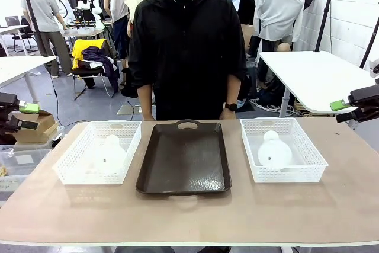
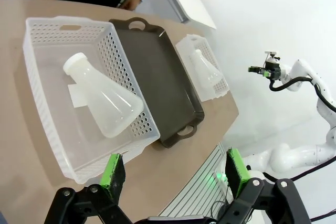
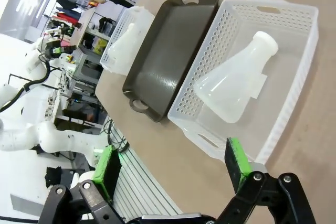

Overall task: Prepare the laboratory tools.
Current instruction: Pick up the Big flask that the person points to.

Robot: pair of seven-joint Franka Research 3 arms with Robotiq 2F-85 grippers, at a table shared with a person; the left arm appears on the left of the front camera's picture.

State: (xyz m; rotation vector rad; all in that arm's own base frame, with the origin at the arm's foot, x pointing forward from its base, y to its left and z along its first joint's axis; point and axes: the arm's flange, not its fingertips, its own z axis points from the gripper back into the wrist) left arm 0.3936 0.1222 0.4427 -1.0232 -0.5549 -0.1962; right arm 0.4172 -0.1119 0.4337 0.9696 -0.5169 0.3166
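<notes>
One frosted-white conical flask (image 1: 109,153) lies on its side in the left white basket (image 1: 71,164); the left wrist view shows that flask (image 2: 105,98) with its neck toward the far end. The second flask (image 1: 273,151) lies in the right basket (image 1: 308,167), and the right wrist view looks down on this flask (image 3: 236,86). My left gripper (image 1: 18,117) hangs off the table's left edge, open and empty, its green pads (image 2: 112,170) wide apart. My right gripper (image 1: 349,109) is off the right edge, open and empty, pads (image 3: 237,163) apart.
A dark brown tray (image 1: 185,159) with handles sits between the baskets. A person in black (image 1: 186,51) stands at the far edge, hands low behind the table. White tables and other people are farther back.
</notes>
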